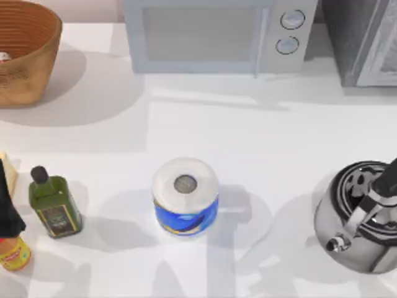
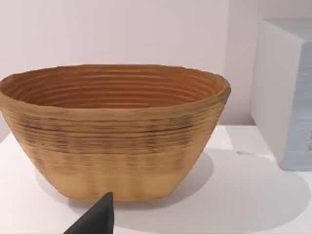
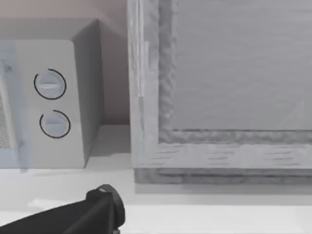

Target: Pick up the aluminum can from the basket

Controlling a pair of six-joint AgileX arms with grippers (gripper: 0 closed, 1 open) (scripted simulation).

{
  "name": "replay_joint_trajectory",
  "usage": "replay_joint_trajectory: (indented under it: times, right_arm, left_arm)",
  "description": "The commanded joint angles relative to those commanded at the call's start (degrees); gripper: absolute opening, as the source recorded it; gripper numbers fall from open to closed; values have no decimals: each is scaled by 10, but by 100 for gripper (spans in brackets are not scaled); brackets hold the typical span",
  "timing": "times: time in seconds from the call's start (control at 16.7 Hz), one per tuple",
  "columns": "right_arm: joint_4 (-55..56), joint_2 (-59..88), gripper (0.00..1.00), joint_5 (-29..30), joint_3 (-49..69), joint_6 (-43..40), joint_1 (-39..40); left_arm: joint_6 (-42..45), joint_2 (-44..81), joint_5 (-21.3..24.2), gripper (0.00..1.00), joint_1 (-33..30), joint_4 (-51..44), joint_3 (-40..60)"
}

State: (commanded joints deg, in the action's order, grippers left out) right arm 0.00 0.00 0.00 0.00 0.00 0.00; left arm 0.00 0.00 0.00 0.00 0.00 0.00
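From above, the basket [image 1: 25, 59] sits at the table's far left corner, a round woven bowl, tan-brown outside and ribbed orange-brown inside. At its left inner edge a small pale round patch with a hint of red peeks out: the aluminum can [image 1: 4, 57], mostly cut off by the frame. My left arm shows as a dark shape at the near left edge, well in front of the basket; whether its fingers are parted or closed I cannot tell. Near it stand a green bottle [image 1: 53, 205] and a small orange bottle [image 1: 13, 253]. A white-and-blue paper roll [image 1: 185, 197] stands mid-table, a microwave [image 1: 217, 34] at the back, and a steel kettle [image 1: 356, 217] at the right.

In the left wrist view, the basket [image 2: 114, 131] stands ahead of the left gripper, one dark fingertip [image 2: 100, 217] low before its wall; the can is hidden by the rim.

In the right wrist view, the microwave [image 3: 53, 102] and a grey cabinet [image 3: 219, 92] face the right arm; its grip cannot be told.
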Motion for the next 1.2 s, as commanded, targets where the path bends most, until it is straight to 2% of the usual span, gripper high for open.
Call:
replay_joint_trajectory:
  times: [0.24,0.48,0.72,1.2]
  right_arm:
    - [0,0,100,0,0,0,0]
    - [0,0,100,0,0,0,0]
    - [0,0,100,0,0,0,0]
    - [0,0,100,0,0,0,0]
  left_arm:
    - [-1,16,0,100,2,-7,15]
    - [-6,120,5,100,9,-50,115]
    - [-8,320,17,100,15,-125,297]
    - [8,863,46,100,36,-326,763]
